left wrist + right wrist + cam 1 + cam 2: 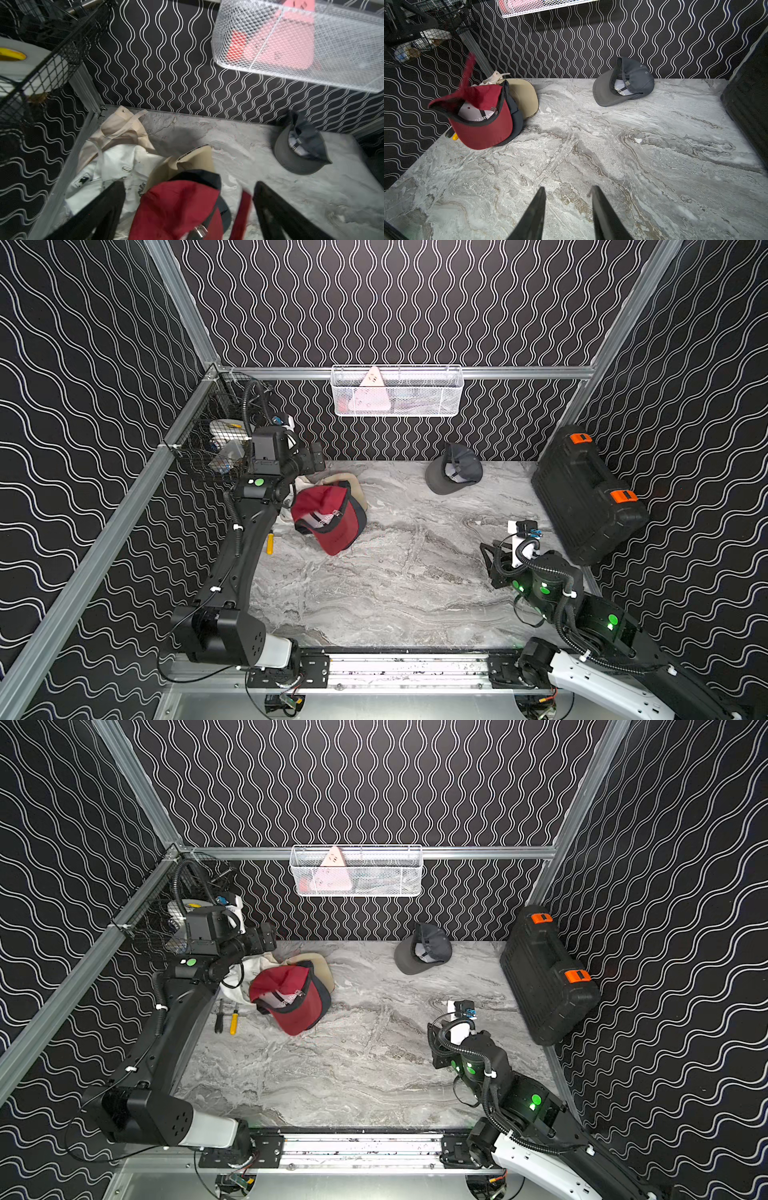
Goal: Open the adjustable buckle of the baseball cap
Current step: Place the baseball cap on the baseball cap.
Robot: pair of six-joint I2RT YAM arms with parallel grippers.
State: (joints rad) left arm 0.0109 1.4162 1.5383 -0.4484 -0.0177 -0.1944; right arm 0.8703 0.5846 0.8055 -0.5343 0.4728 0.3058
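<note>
The red cap [328, 516] lies upside down near the far left corner of the surface [395, 580]. It is stacked on a navy cap [517, 118] and a beige cap [525, 97], with pale cloth bags [116, 158] just behind. The left arm's jaws hang over it, spread wide and pinching nothing. Its strap [468, 70] rises loose and blurred between them. The metal buckle [200, 230] shows at the cap's back opening. I judge the strap to be out of it or nearly so, but the blur leaves that unsure. The right arm's jaws hover over bare surface on the near right, partly spread and empty.

If the strap is only half free, it may drop back across the buckle and hide it. A fresh pinch could then catch the crown fabric instead. The cap rests on a soft, uneven stack, so any pull may drag or tip it rather than work the buckle. The bag handles lie close enough to snag.

The surface is grey marbled stone, bare in the middle. A grey cap [454, 469] sits upside down by the back wall and a black case [582, 497] leans at the right. A yellow screwdriver [234, 1020] lies near the left edge. The walls are black with white wavy lines and carry a white mesh basket [397, 391] and a black wire basket [203, 448].
</note>
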